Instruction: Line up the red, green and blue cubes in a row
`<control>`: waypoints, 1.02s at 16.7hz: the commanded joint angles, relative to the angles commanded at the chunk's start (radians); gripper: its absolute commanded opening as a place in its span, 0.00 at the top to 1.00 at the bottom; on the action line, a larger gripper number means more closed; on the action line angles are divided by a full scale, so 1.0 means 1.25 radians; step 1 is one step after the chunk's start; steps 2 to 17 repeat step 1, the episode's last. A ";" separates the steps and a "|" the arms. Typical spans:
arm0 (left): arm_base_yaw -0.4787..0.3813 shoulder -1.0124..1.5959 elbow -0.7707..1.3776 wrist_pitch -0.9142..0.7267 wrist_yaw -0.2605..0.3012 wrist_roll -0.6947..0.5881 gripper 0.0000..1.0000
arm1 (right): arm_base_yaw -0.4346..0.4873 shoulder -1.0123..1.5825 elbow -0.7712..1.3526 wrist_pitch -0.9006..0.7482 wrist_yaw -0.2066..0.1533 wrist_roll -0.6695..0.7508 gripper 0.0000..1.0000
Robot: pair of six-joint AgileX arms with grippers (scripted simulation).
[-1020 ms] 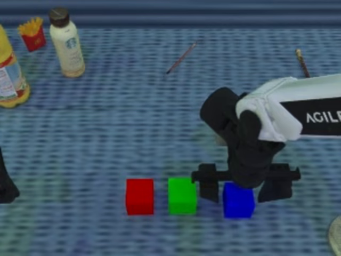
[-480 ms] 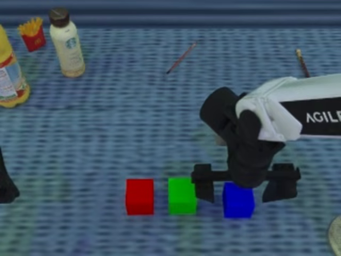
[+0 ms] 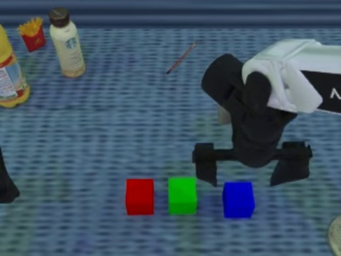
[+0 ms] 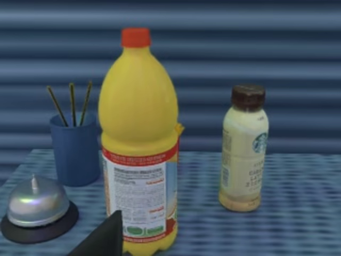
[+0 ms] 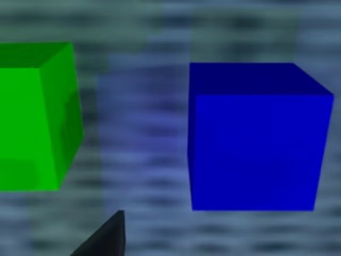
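Blue solid cube (image 3: 238, 199) now released beside green cube (image 3: 182, 196) and red cube (image 3: 139, 196); right gripper (image 3: 252, 170), fingers spread, has lifted clear, row looks done.

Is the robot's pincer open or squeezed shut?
Open. The right pincer has its two fingers spread wide, above and behind the blue cube, holding nothing.

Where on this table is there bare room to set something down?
Bare cloth spans the middle, between the coffee bottle, the pencil and the red cube. It is crowded around the green cube, blue cube and open right gripper.
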 joint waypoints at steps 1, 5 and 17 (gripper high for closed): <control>0.000 0.000 0.000 0.000 0.000 0.000 0.00 | 0.000 -0.005 0.004 -0.006 0.000 -0.001 0.00; 0.000 0.000 0.000 0.000 0.000 0.000 0.00 | 0.000 -0.005 0.004 -0.006 0.000 -0.001 0.00; 0.000 0.000 0.000 0.000 0.000 0.000 0.00 | 0.000 -0.005 0.004 -0.006 0.000 -0.001 0.00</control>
